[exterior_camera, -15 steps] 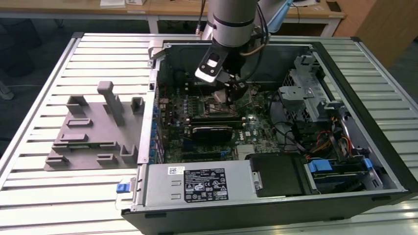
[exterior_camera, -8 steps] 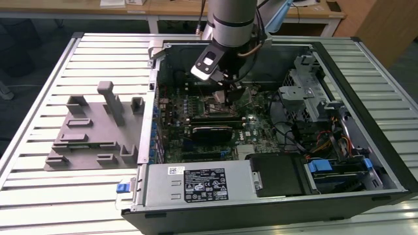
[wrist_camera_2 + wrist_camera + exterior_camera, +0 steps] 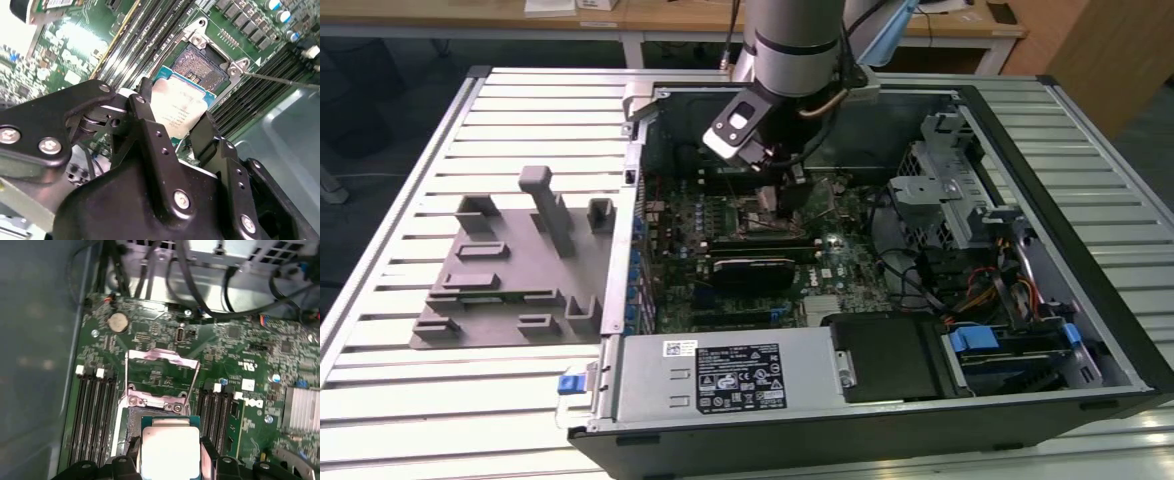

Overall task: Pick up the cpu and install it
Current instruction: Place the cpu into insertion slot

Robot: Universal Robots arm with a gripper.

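Observation:
The cpu (image 3: pixel 181 106) is a small flat square chip with a pale silver top and a green-blue edge. My gripper (image 3: pixel 175 110) is shut on it, one black finger (image 3: pixel 146 117) on each side. It hangs just above the open socket (image 3: pixel 200 65) on the green motherboard, overlapping one edge of it. In the first wrist view the cpu (image 3: pixel 170 449) sits between the fingertips (image 3: pixel 207 452), with the raised metal load frame (image 3: pixel 161 371) of the socket beyond it. In the exterior view the gripper (image 3: pixel 767 195) reaches down into the open computer case (image 3: pixel 1067 200), over the board's middle.
Memory slots (image 3: pixel 92 410) flank the socket on both sides. A black module (image 3: pixel 750 268) lies across the board below the gripper. Cables and a drive cage (image 3: pixel 947 200) crowd the exterior view's right. A grey plastic fixture (image 3: pixel 507 270) stands on the slatted table outside the case.

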